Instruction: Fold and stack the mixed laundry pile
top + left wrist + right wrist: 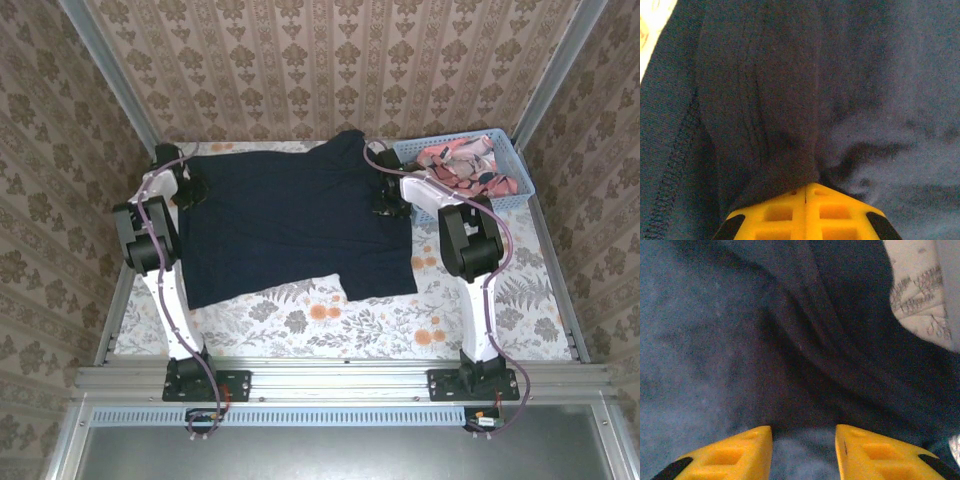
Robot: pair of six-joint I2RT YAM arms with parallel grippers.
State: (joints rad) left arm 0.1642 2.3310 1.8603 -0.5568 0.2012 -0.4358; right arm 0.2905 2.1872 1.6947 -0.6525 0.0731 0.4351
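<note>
The dark navy T-shirt [290, 225] lies spread flat across the middle of the table. At its left edge my left gripper [190, 190] is shut, and in the left wrist view the shirt cloth [790, 90] bunches into the closed yellow tips of that gripper [805, 186]. My right gripper [388, 203] rests at the shirt's right edge. Seen from the right wrist, this gripper [804, 429] stands open, with a diagonal fold of the shirt [805, 355] just ahead of it and nothing pinched. The pink patterned garment [460, 165] lies crumpled in the basket.
The light blue lattice basket [516, 170] stands at the back right corner, just beyond the right arm. A floral tablecloth [330, 320] covers the table, bare along the front. Patterned walls close in the back and both sides.
</note>
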